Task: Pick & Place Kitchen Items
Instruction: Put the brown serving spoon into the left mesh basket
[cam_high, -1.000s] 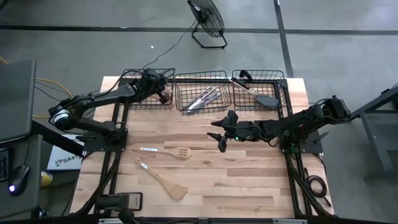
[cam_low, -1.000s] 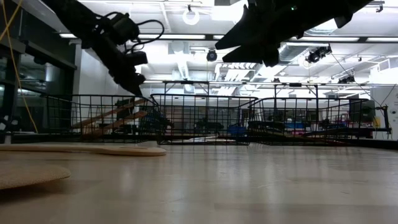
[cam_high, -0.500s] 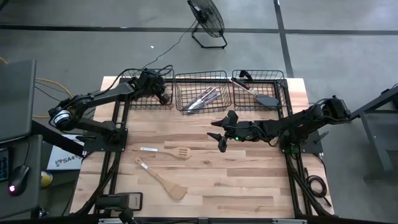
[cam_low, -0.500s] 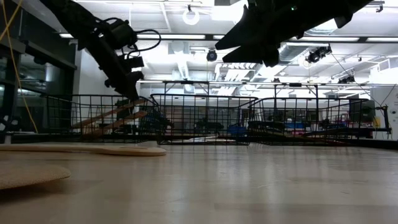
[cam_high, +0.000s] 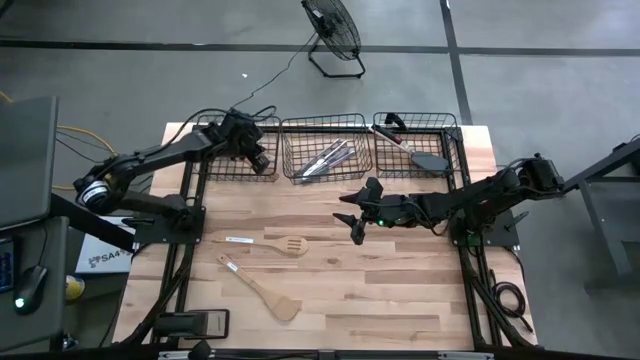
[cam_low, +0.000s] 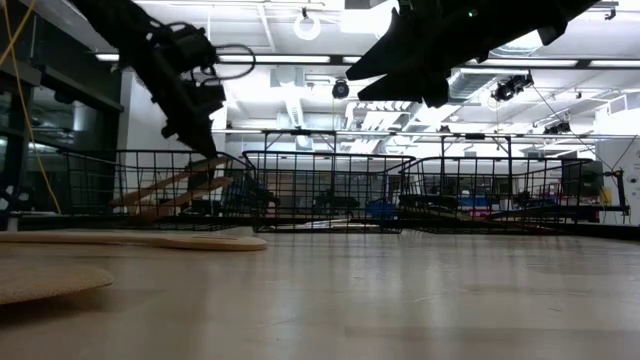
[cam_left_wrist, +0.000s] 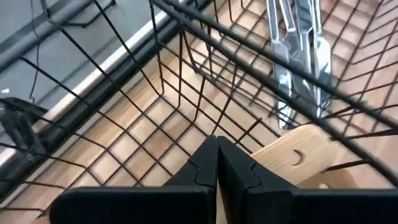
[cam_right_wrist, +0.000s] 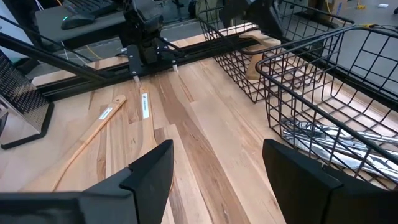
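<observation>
My left gripper (cam_high: 257, 157) hangs shut and holding nothing over the left wire basket (cam_high: 215, 168); in its wrist view the fingers (cam_left_wrist: 217, 163) point down at the basket's corner, where a wooden utensil's head (cam_left_wrist: 300, 154) lies. Silver knives (cam_high: 326, 158) lie in the middle basket. A black turner (cam_high: 431, 159) lies in the right basket. A slotted wooden spatula (cam_high: 272, 243) and a plain wooden spatula (cam_high: 262, 289) lie flat on the table. My right gripper (cam_high: 356, 222) stands open above the table's middle, nothing between its fingers (cam_right_wrist: 154, 169).
Three black wire baskets (cam_high: 322, 148) stand side by side along the far edge. Bare wood (cam_high: 400, 290) spreads over the table's near right part. A floor fan (cam_high: 334, 35) stands beyond the table. Wooden utensils (cam_low: 165, 190) lean inside the left basket.
My left gripper has rolled and tipped over the left basket, and its tip has come down a little and toward the table's near edge; it has stayed shut. My right gripper has kept still.
</observation>
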